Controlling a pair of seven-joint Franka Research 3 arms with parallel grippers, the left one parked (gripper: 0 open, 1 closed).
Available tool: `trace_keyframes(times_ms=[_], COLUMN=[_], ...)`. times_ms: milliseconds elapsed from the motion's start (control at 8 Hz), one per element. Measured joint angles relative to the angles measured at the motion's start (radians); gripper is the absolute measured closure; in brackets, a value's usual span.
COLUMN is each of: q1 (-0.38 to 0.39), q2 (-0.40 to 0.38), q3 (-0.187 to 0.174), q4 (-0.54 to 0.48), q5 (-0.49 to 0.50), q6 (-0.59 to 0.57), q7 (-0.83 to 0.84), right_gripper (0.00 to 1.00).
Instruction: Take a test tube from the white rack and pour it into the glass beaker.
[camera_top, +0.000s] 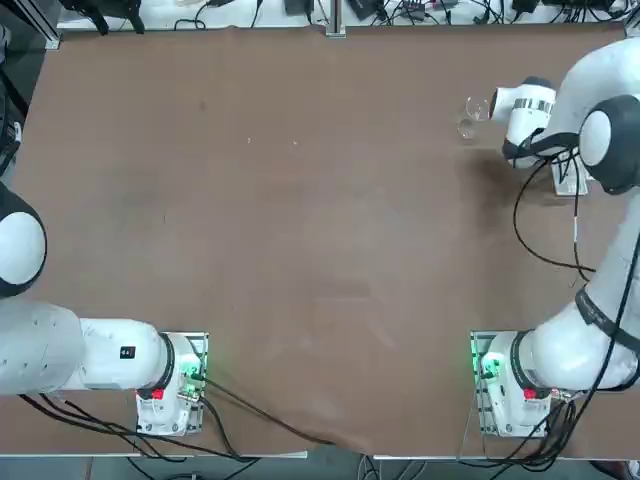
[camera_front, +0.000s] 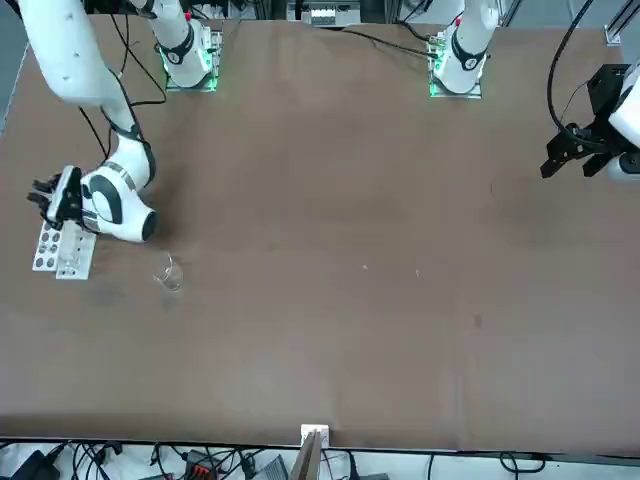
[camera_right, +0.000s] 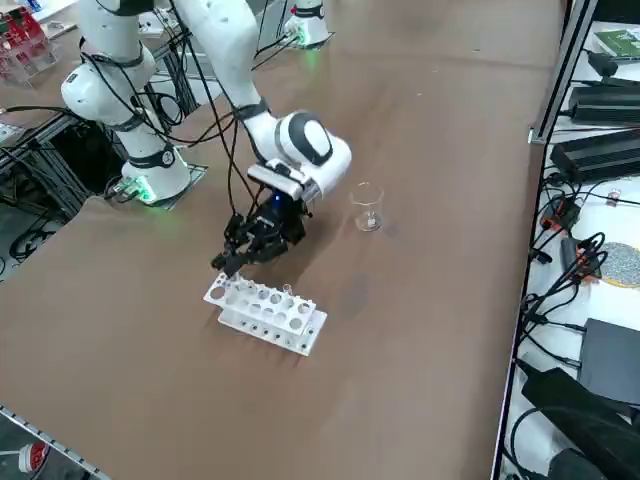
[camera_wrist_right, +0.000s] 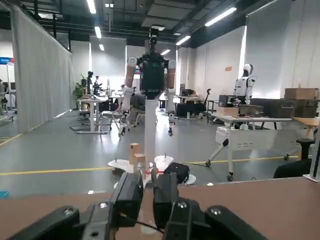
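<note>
Top view first: plain brown table (camera_top: 300, 220) with a strip of cables along the far edge. The glass beaker (camera_top: 470, 115) sits near the far right corner, right next to the arm's white wrist. Only a sliver of the white rack (camera_top: 568, 180) peeks out from under the arm, closer to the right edge. Can't see the fingers from up here.

Front view: the right gripper (camera_front: 45, 195) hangs just above the far end of the rack (camera_front: 62, 250), with its black fingers aimed off toward the table edge, not down. The beaker (camera_front: 170, 275) is near the rack but not touching it.

Right side view: best look at the rack (camera_right: 265, 315). It's a small white block lying flat, with rows of round holes on top, and its long axis runs across the picture, dipping a bit to the right. The gripper (camera_right: 228, 262) hovers over its left end. The beaker (camera_right: 368, 208) is a little clear cylinder standing upright with its mouth up, off to the right past the wrist.

Right wrist view: the fingers (camera_wrist_right: 131, 195) are squeezed almost together, and they look pinched on a thin clear test tube (camera_wrist_right: 147, 175), though it's hard to make out. Beyond the table edge there's a big hall with a grey floor, a yellow line, a curtain and strip lights.
</note>
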Motion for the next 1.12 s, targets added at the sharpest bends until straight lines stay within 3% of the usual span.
trace_keyframes(times_ms=[375, 625, 875, 1125], q1=[0.002, 0.006, 0.031, 0.144], q2=[-0.157, -0.238, -0.251, -0.181], q3=[0.001, 0.038, 0.108, 0.137], q4=[0.003, 0.052, 0.184, 0.308], q5=[0.042, 0.176, 0.340, 0.446], q6=[-0.045, -0.064, -0.091, -0.089], q7=[-0.123, -0.298, -0.488, -0.534], right_gripper=[0.82, 0.82, 0.82, 0.82])
